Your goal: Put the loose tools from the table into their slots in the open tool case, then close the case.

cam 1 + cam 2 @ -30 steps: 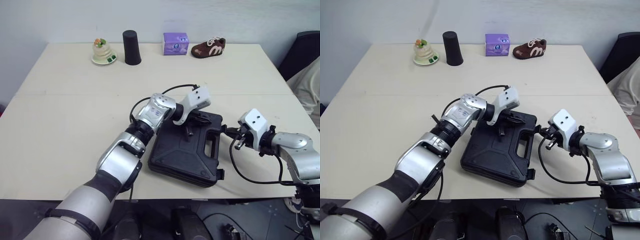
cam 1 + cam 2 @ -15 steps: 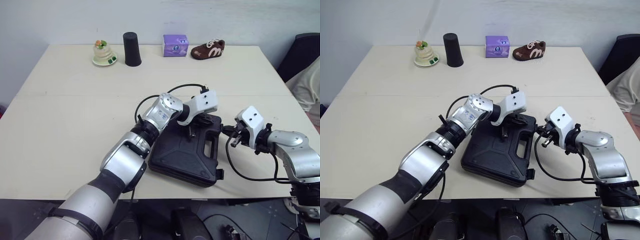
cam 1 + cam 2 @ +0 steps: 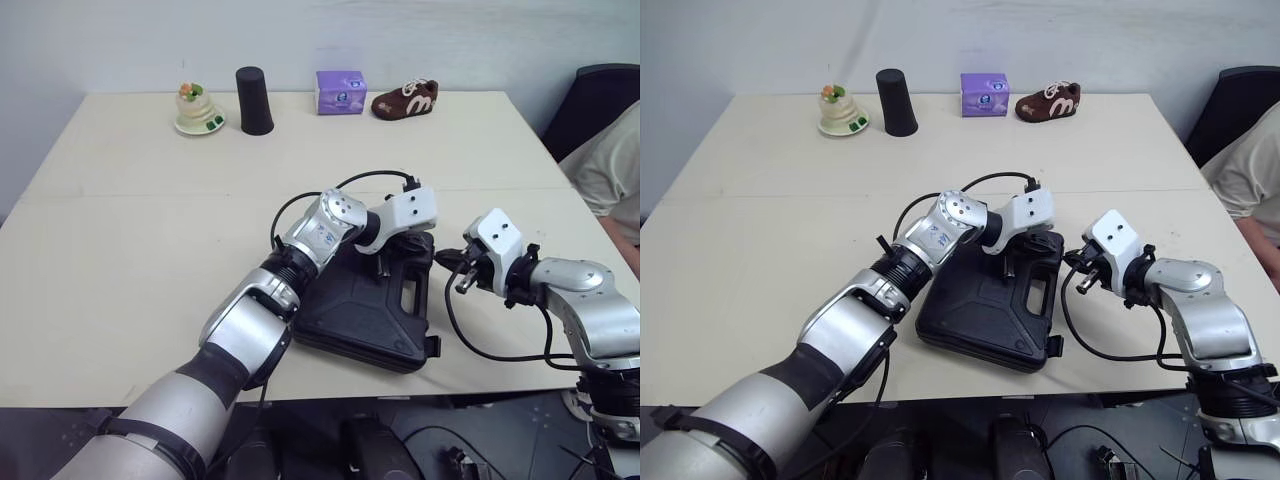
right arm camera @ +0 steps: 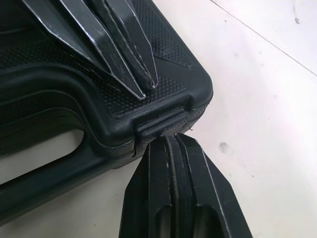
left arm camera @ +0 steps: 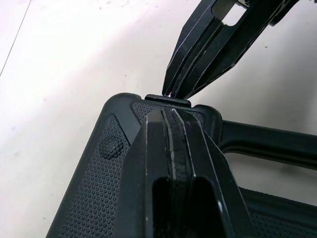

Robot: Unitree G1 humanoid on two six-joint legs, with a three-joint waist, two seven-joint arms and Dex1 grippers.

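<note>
Tool case (image 3: 355, 315) lies shut near the front edge of the table (image 3: 140, 260) — left gripper (image 5: 171, 119), fingers pressed together, tips on the lid's corner; right gripper (image 4: 168, 144), likewise pinched closed, up against the latch (image 4: 161, 124) there.

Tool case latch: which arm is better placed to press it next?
Probably right: the right end effector, shut, sits at the small latch of the black plastic tool case; the left end effector is on the lid.

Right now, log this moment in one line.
case: lid down | left fingers: shut, on lid corner | right fingers: shut, at latch
</note>
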